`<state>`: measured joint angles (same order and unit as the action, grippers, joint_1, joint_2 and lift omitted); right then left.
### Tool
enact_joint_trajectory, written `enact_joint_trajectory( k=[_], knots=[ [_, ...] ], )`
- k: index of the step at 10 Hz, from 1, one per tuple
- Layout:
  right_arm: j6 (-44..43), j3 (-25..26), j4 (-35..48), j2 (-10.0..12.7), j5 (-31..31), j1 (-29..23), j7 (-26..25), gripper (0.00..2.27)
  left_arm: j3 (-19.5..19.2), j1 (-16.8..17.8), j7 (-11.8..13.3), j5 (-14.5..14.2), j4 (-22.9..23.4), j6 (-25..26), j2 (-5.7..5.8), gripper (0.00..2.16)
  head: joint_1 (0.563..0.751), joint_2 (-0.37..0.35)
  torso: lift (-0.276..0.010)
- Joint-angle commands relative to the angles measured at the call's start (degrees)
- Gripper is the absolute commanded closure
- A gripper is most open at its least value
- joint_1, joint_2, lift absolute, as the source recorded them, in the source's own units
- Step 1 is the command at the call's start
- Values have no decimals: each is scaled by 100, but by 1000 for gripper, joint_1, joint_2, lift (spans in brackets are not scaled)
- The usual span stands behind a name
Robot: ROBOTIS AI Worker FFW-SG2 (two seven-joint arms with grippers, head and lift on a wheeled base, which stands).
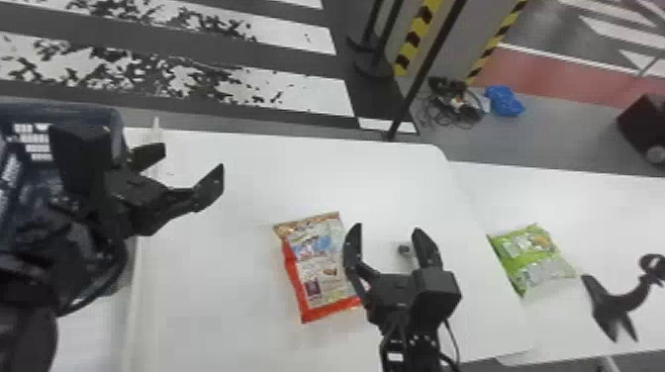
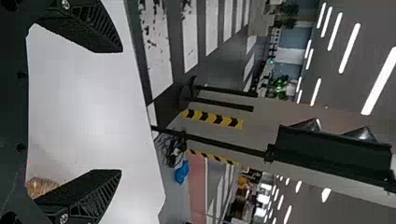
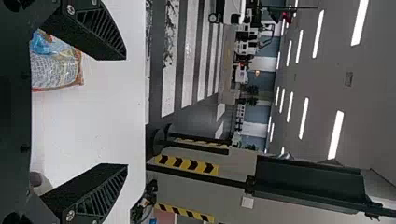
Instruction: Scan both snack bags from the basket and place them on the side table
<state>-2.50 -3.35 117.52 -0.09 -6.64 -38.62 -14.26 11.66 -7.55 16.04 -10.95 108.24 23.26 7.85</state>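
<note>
Here, red bag (image 1: 319, 267) lies crinkled; green bag (image 1: 532, 255), squarish.

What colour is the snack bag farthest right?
Mostly green, with pale patches; the snack bag shows best in the head view.

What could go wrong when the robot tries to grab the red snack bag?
The right gripper is open, with its fingers well above the red snack bag, and on the way down it might push the bag or pinch just a corner. On the side table, the green snack bag lies near a black object, so a careless drop might bump either one.
</note>
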Motion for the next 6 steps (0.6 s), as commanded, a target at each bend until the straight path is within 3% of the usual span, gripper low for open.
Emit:
enact_joint_trajectory(
  k=[1,3,4,5,6],
  knots=[
    [0,-52,-1,14,-57,21,161,286,-516,-264,-30,-38,128,-712,199,76,695,-253,-75],
    [88,-105,-1,14,-136,39,336,1062,-1157,-669,-162,-161,207,-1275,349,76,695,-123,-75],
    [370,-122,17,14,-162,74,372,1828,-1412,-880,-162,-276,215,-1644,392,80,695,-60,-75],
    [862,-149,43,14,-241,109,416,2199,-1632,-1108,-145,-381,207,-1978,410,80,695,-38,-75],
    [1143,-149,34,14,-259,136,627,2253,-1817,-1319,-109,-434,198,-2312,410,80,695,4,-75]
  ],
)
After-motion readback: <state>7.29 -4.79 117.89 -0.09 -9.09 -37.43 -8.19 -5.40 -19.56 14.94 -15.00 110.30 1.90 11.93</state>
